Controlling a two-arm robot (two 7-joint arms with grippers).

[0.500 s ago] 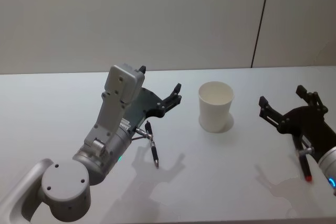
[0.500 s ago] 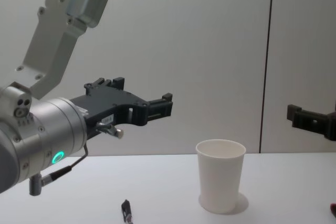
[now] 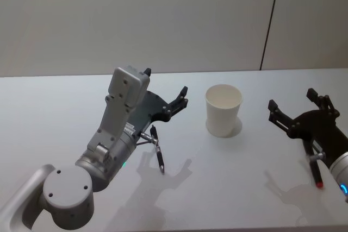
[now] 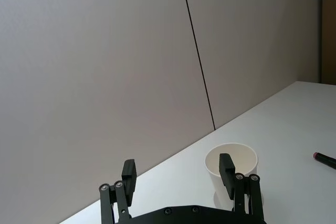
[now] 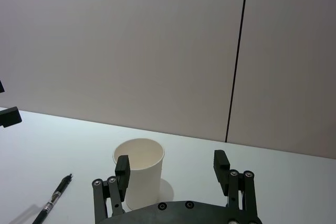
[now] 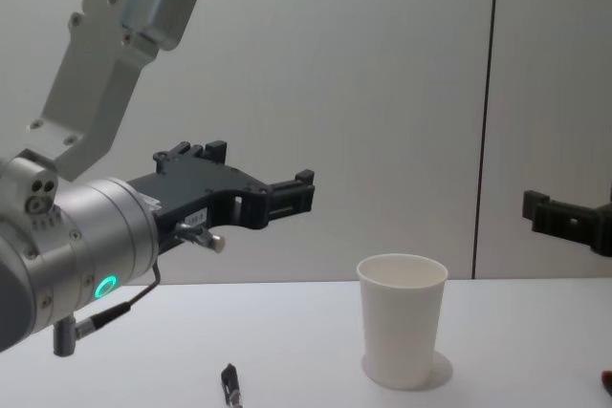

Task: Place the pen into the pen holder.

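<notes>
Half a second on, nothing has visibly shifted on the table (image 3: 239, 188): both arms hold the same raised poses and every object lies where it did. The left gripper (image 4: 177, 167) hangs above the table left of the cup (image 3: 223, 110), fingers spread wide and holding nothing. Seen from its wrist, the cup stands beyond and just beside one fingertip. The pen (image 3: 157, 148), black, lies flat on the table under and slightly nearer than that gripper, close beside the left arm's silver wrist and its cable plug, and well short of the cup. The cup stands upright, its mouth open, between the two grippers and apart from both. The right gripper (image 3: 291, 99) hovers on the cup's right, fingers likewise parted and empty, and its wrist view has the cup showing between them farther off. A second pen (image 3: 315, 173), red-tipped, lies on the table below the right gripper. Behind runs a plain pale wall (image 3: 163, 20) with one dark vertical seam.
</notes>
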